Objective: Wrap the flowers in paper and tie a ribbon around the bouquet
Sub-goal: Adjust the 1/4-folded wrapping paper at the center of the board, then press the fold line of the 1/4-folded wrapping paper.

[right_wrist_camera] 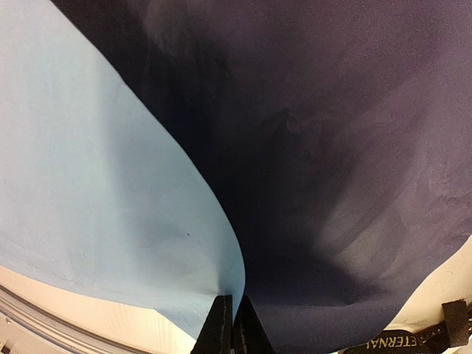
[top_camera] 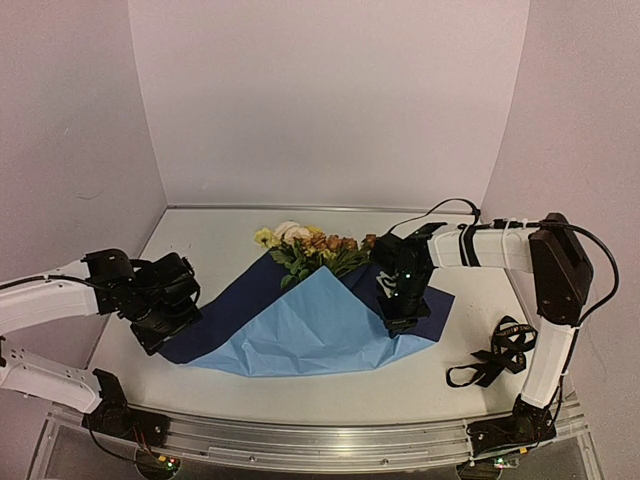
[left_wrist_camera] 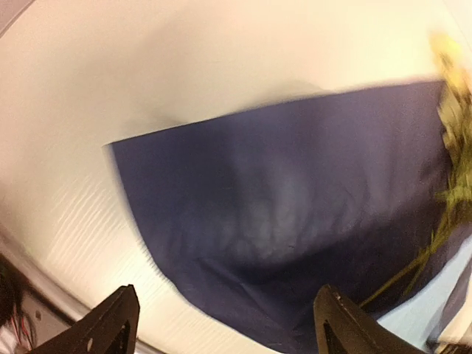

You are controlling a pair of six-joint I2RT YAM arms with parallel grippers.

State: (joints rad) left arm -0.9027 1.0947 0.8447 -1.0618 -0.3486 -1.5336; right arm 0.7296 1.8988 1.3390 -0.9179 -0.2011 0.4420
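Pinching shut with the right gripper [right_wrist_camera: 232, 324], pressing black fingertips together exactly where the pale blue face and the dark navy face of the paper [right_wrist_camera: 88, 184] meet at a fold, apparently clamping that folded edge near the sheet's right corner.

Hanging wide open with the left gripper [left_wrist_camera: 225, 317], holding nothing between the jaws, hovering just above the navy left corner of the sheet.

Spreading out from both grippers across the table [top_camera: 330, 385], lying mostly flat between the two arms, with one large pale blue flap folded up from the near side and pointing toward the blooms.

Showing the flowers [top_camera: 310, 245] at the far edge of the sheet: yellow, cream and rust heads with green leaves. Hiding most of the stems under the blue flap, leaving only one thin green stem showing in the left wrist view.

Leaving the ribbon [top_camera: 500, 350] untouched on the bare tabletop to the right of the sheet, lying in a loose black tangle close to the right arm's base.

Judging progress as early: wrapping only begun, with one fold made over the stems and both navy side wings not yet brought around.

Remaining, by this reading: folding the left and right sides in to form a cone, then fetching the ribbon and tying it around the wrapped bunch.
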